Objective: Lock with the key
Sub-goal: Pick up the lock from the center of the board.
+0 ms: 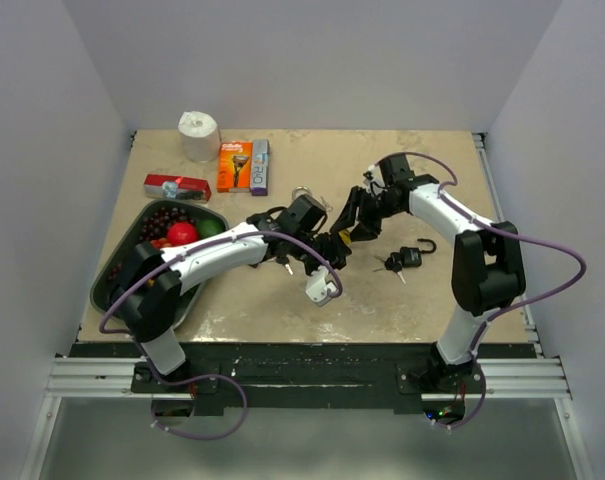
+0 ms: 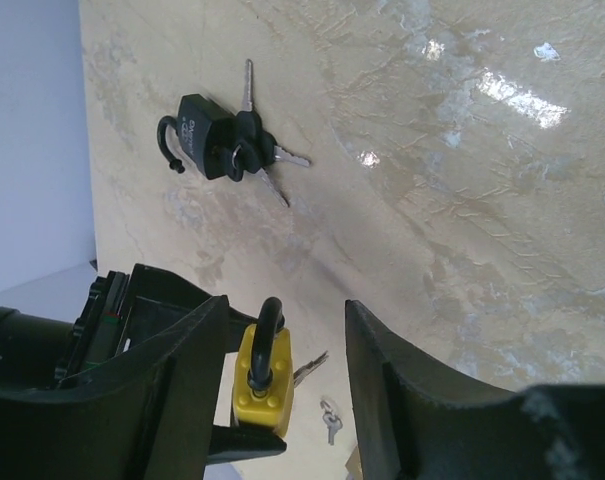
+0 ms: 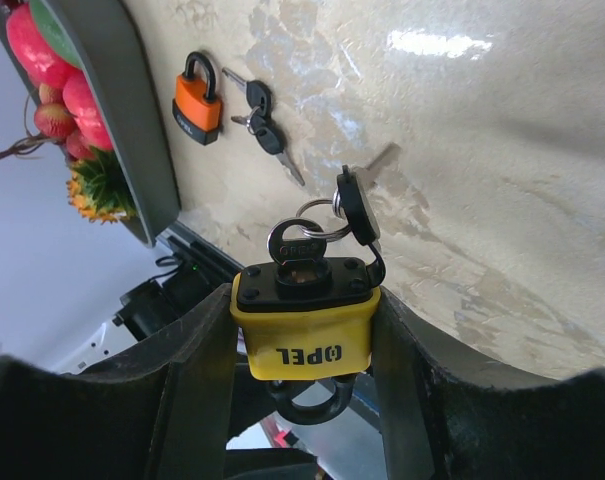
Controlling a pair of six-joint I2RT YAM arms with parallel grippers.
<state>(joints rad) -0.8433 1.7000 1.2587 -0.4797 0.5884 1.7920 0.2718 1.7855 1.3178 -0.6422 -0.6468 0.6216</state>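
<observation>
My right gripper [image 3: 302,340] is shut on a yellow padlock [image 3: 304,330] marked OPEL, its shackle pointing toward the left gripper. A silver key [image 3: 300,245] sits in its keyhole, with a ring and a second black-headed key [image 3: 354,200] hanging off it. In the left wrist view the same yellow padlock [image 2: 262,375] hangs between my left gripper's [image 2: 282,395] spread fingers, close to the left one; that gripper is open and holds nothing. In the top view both grippers meet at mid-table, right [image 1: 356,222] and left [image 1: 334,246].
A black padlock with keys [image 1: 412,256] lies right of the grippers, also in the left wrist view [image 2: 207,150]. An orange padlock [image 3: 197,100] with keys lies beside the green fruit tray [image 1: 110,285]. A paper roll [image 1: 198,135], an orange box [image 1: 235,166] and a red pack [image 1: 177,186] stand at the back left.
</observation>
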